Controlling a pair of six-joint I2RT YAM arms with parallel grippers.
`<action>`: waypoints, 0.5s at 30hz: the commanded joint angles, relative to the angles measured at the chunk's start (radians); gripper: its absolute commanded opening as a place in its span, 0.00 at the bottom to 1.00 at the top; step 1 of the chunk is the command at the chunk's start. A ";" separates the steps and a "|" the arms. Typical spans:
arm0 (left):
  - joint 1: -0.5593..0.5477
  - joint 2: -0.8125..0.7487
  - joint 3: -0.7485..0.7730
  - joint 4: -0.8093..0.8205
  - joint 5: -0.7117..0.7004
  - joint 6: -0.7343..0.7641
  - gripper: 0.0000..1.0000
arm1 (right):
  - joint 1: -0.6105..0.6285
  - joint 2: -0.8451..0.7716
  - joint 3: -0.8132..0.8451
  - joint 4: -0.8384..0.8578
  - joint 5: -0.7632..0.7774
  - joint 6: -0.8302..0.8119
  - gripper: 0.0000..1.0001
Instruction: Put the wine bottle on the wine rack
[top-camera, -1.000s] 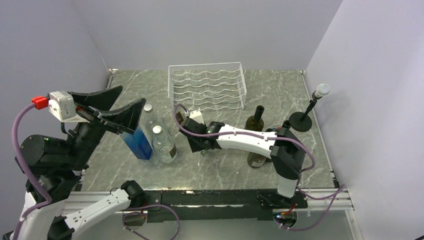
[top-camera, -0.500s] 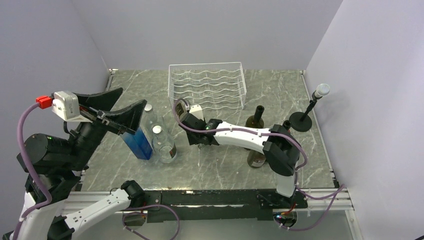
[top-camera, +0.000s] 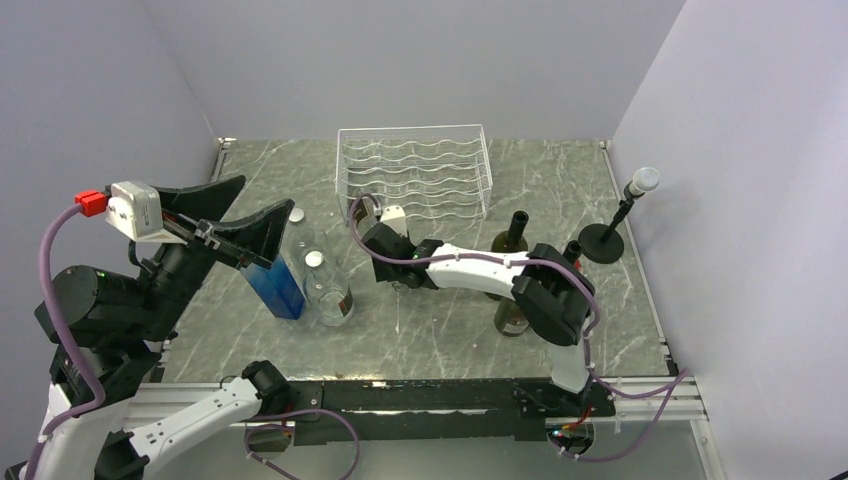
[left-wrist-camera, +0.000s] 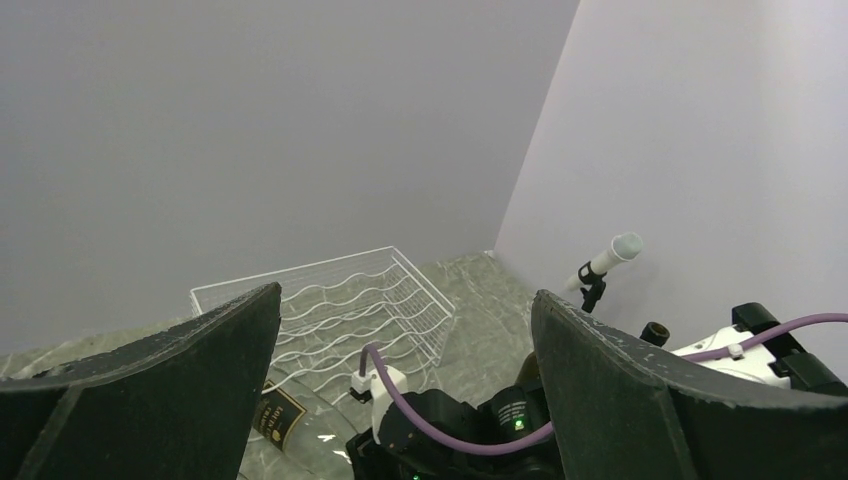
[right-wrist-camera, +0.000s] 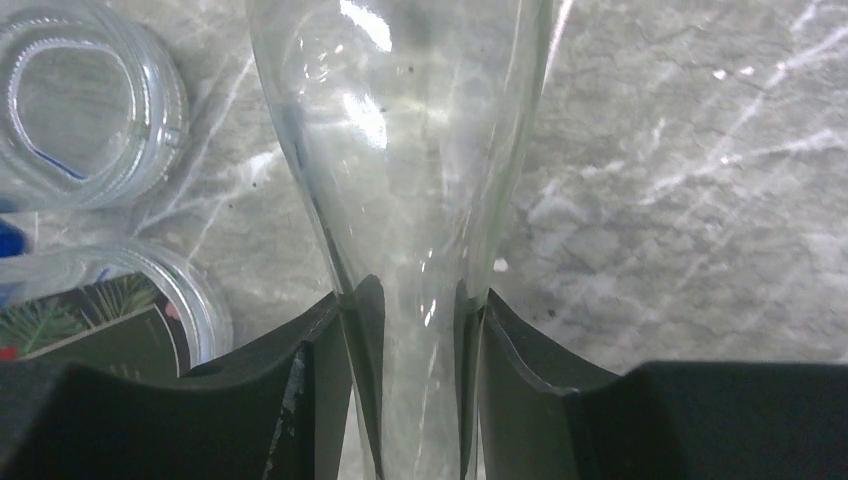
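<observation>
The wine bottle (right-wrist-camera: 400, 150) is clear glass with a black label (left-wrist-camera: 281, 414). My right gripper (right-wrist-camera: 418, 300) is shut on its thin neck, and its wider body reaches out past the fingertips above the marble table. In the top view that gripper (top-camera: 384, 250) hovers just in front of the white wire wine rack (top-camera: 415, 170), where the clear glass hardly shows. The wine rack (left-wrist-camera: 330, 300) stands at the back with nothing in it. My left gripper (top-camera: 265, 190) is raised at the left, open, with nothing between its fingers.
Two clear bottles (top-camera: 325, 290) (top-camera: 298, 235) and a blue bottle (top-camera: 278, 285) stand left of the right gripper. Two dark wine bottles (top-camera: 513, 240) (top-camera: 513, 318) stand beside the right arm. A small microphone stand (top-camera: 612, 235) is at the right edge.
My right gripper has carried the clear bottle back and a little left, closer to the rack's front. The left arm has barely shifted.
</observation>
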 joint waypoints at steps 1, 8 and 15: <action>0.001 -0.006 -0.002 0.012 -0.016 -0.001 0.99 | 0.001 0.008 0.050 0.392 0.080 -0.030 0.00; 0.002 0.023 0.026 -0.028 -0.011 -0.014 0.99 | -0.001 0.084 0.081 0.501 0.147 0.030 0.00; 0.001 0.031 0.022 -0.028 -0.004 -0.034 0.99 | -0.024 0.131 0.083 0.638 0.169 0.063 0.00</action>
